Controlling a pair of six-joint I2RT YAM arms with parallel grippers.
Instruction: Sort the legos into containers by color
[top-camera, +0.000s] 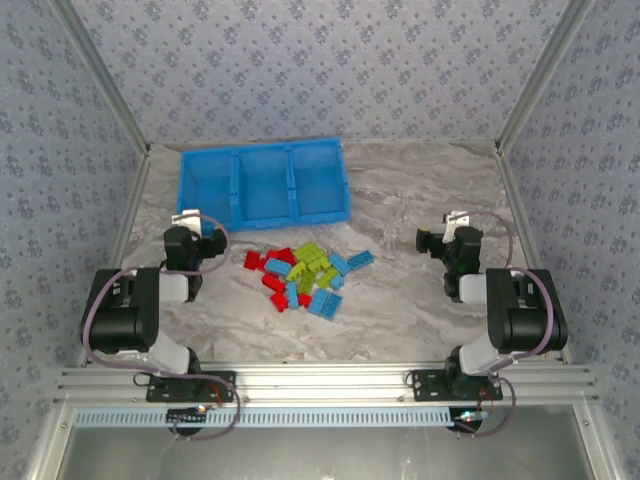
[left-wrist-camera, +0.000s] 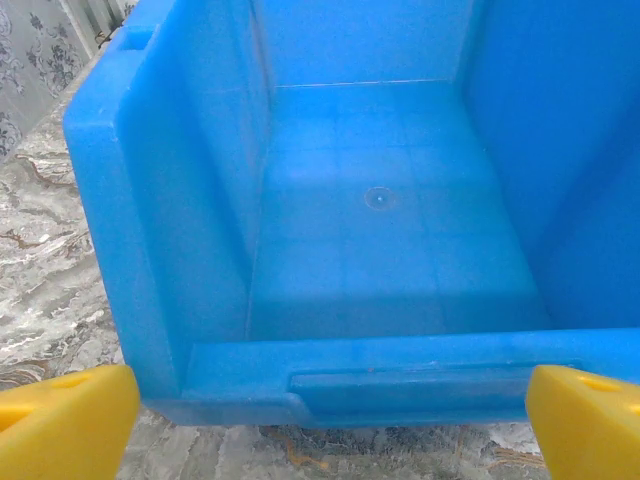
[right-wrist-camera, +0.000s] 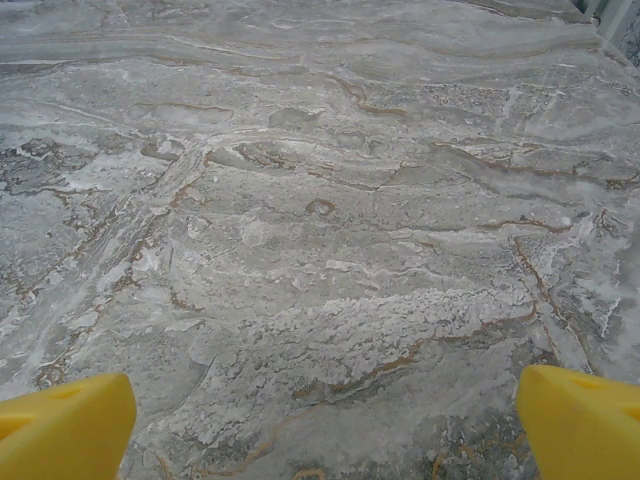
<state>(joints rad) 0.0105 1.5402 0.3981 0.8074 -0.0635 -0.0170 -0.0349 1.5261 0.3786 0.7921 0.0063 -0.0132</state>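
The tray (top-camera: 265, 185) lies toward the far side of the table (top-camera: 420, 300), left of centre. Its long axis runs left to right, slightly skewed, with the three compartments side by side. The legos (top-camera: 303, 278) lie in a loose heap just in front of its near wall, between my two arms, the bricks pointing every which way. Open marble stretches to the right of the heap and the tray.

My left gripper (left-wrist-camera: 330, 425) hangs low at the tray's near wall, facing into the left compartment, its yellow fingers (left-wrist-camera: 65, 425) spread wide around nothing. My right gripper (right-wrist-camera: 325, 425) hovers over bare marble, well apart from the heap, also wide and holding nothing. Both my arms are folded back, elbows near their bases.
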